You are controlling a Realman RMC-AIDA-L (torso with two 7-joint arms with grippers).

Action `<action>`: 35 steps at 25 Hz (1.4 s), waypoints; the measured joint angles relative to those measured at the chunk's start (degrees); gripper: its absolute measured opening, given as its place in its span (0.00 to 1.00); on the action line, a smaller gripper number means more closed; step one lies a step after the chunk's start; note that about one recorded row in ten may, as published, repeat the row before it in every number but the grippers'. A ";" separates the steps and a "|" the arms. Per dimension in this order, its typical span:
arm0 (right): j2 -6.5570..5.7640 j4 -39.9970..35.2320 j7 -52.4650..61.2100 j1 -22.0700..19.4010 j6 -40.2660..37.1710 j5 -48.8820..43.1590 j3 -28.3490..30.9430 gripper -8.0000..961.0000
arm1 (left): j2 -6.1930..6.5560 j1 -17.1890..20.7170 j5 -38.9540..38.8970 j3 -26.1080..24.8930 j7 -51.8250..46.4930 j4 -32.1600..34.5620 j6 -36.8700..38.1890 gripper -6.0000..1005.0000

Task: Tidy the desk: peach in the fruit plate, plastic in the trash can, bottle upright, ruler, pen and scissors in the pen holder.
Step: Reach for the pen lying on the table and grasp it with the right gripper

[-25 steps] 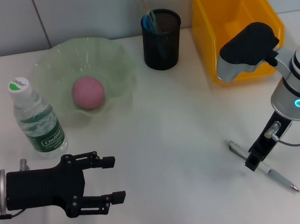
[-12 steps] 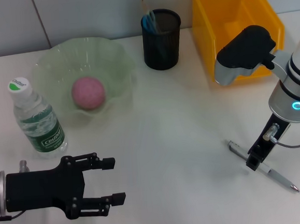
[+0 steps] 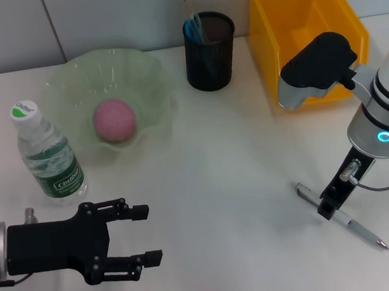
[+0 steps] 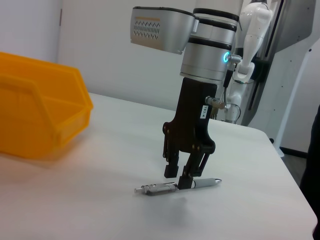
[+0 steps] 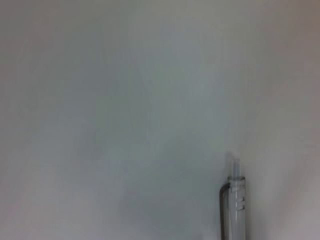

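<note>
On the white bench (image 3: pixel 224 177) lie one pen (image 3: pixel 340 219), one upright water bottle (image 3: pixel 47 154) with a green label, one pale green fruit plate (image 3: pixel 150 81) holding one pink peach (image 3: pixel 114 121), one black mesh pen holder (image 3: pixel 210 50) with a few items already standing in it, and one yellow bin (image 3: pixel 299 22) at the far right. The pen lies flat and slanted at the near right, well apart from the pen holder. The right pincer (image 4: pixel 181 176) stands vertically over the pen's middle, its two black fingers (image 4: pixel 171 165) set a little apart and straddling the barrel, their tips down at the bench surface; whether the pads already press the barrel I cannot tell, and the pen rests on the bench, not lifted. From the right wrist, only the clip end of the pen (image 5: pixel 234 200) shows against bare bench. The left pincer (image 3: pixel 145 233) hovers low at the near left of the bench, just nearer than the bottle, its fingers (image 3: pixel 138 211) spread wide and holding nothing. The bottle stands just beside the fruit plate's left rim, and the peach sits near the plate's centre.
</note>
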 joint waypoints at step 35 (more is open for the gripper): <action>0.17 2.41 0.02 0.92 0.72 0.28 0.00 0.30 | 0.02 -0.29 -0.07 0.00 -0.32 1.54 0.91 0.80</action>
